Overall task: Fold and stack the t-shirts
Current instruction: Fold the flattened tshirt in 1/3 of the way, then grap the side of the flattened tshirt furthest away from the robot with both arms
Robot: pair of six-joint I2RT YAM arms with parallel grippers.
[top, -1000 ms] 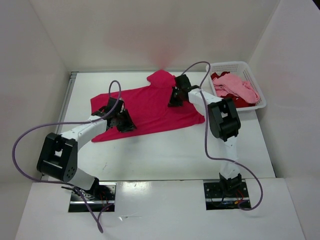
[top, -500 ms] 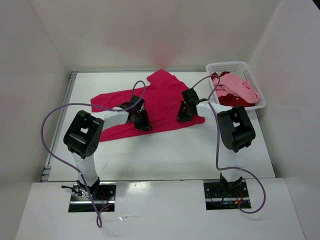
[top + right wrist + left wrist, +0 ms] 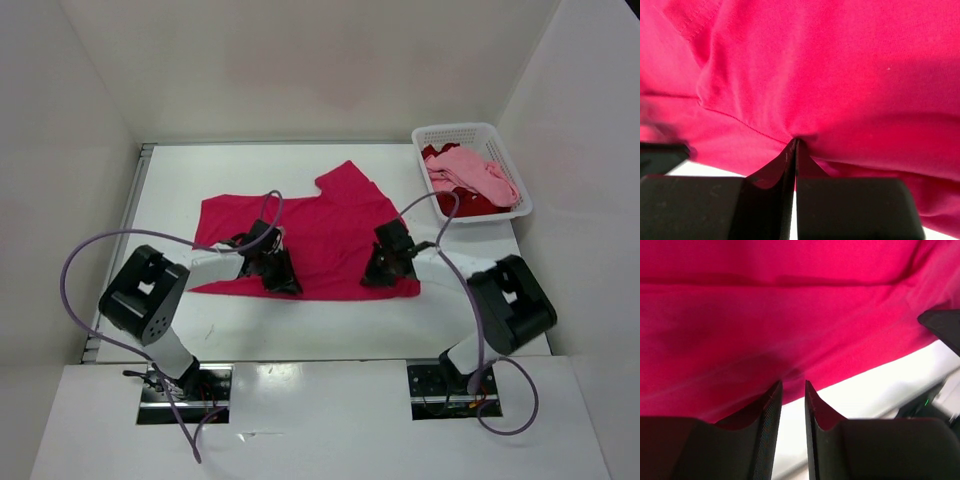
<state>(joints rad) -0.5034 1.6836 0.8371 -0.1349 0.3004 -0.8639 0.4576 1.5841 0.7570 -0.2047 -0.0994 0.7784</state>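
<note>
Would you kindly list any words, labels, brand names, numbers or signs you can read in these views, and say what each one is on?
There is no readable text in any view.
The magenta t-shirt is plain, with no print or tag showing.
The white basket, the clothes in it, and the table carry no lettering.
The arms show no legible markings; a small green light in the left wrist view is a lamp, not a sign.
</note>
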